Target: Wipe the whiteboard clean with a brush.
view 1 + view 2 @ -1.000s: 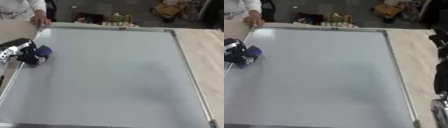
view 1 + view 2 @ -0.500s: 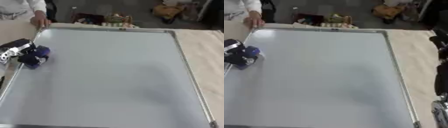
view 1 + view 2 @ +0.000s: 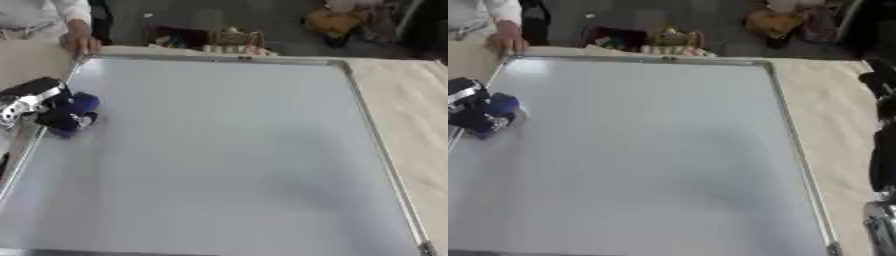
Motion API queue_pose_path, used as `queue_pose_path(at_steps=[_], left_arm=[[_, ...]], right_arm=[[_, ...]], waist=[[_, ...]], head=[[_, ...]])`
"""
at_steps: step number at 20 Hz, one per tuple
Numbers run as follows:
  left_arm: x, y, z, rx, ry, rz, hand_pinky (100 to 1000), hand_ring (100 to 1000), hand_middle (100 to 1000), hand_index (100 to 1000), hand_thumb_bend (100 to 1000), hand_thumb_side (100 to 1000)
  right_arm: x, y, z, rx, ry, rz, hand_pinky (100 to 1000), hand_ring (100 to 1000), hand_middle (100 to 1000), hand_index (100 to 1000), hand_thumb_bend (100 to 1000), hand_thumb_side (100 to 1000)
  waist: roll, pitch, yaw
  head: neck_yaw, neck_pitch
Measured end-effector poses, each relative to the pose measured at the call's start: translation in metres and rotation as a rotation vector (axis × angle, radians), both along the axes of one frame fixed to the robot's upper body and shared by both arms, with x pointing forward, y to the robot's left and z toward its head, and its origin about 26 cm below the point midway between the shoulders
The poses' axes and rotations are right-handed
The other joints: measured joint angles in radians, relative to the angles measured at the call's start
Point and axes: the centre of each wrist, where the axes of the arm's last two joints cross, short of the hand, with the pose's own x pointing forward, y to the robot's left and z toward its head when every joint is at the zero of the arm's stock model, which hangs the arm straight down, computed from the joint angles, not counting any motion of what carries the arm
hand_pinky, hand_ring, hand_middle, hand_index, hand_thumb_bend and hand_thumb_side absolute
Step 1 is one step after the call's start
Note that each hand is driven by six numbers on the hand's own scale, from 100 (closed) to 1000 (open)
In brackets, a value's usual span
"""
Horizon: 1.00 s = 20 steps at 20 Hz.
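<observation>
Whiteboard (image 3: 227, 160): smooth, rectangular, metal-framed.

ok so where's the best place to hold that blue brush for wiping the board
Probably across its upper body, from the board's left edge, as the left hand does now. The blue brush sits on the whiteboard near that edge, so a top hold leaves its underside on the surface.

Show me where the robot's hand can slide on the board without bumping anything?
Almost all of the whiteboard is bare, from the blue brush across to the right frame. It is crowded only at the left edge, where the left hand holds the brush, and the far-left corner, where a person's hand rests.
</observation>
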Motion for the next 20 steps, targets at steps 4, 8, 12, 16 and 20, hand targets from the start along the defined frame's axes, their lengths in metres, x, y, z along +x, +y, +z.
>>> queue_pose_path(at_steps=[4,8,12,16,20], left_arm=[[0.001,-0.003,0.0,0.006,-0.005,-0.006,567,501,276,138,227,409],[0.003,-0.01,-0.005,0.004,0.002,-0.017,559,491,265,141,222,408],[0.003,-0.011,-0.005,0.003,0.003,-0.022,554,475,242,144,215,409],[0.003,-0.012,-0.006,-0.002,0.01,-0.029,551,462,231,144,212,398],[0.003,-0.013,-0.007,0.001,0.017,-0.038,544,449,214,144,204,385]], right_arm=[[0.0,0.0,0.0,0.0,0.001,0.0,925,911,573,870,237,862],[0.0,0.0,0.0,-0.001,0.003,0.001,925,910,573,869,236,860],[0.0,0.0,0.0,0.0,0.003,0.002,925,911,572,869,235,857],[0.0,0.001,-0.001,0.002,0.005,0.003,925,910,572,869,235,856],[0.0,0.001,-0.001,0.003,0.005,0.003,925,910,572,869,234,851]], waist=[[0.0,0.0,-0.001],[0.001,0.0,-0.005],[0.001,0.0,-0.005],[0.001,0.0,-0.005],[0.001,0.0,-0.004]], head=[[0.0,0.0],[0.003,0.0],[0.005,0.0],[0.005,0.0],[0.005,0.0]])
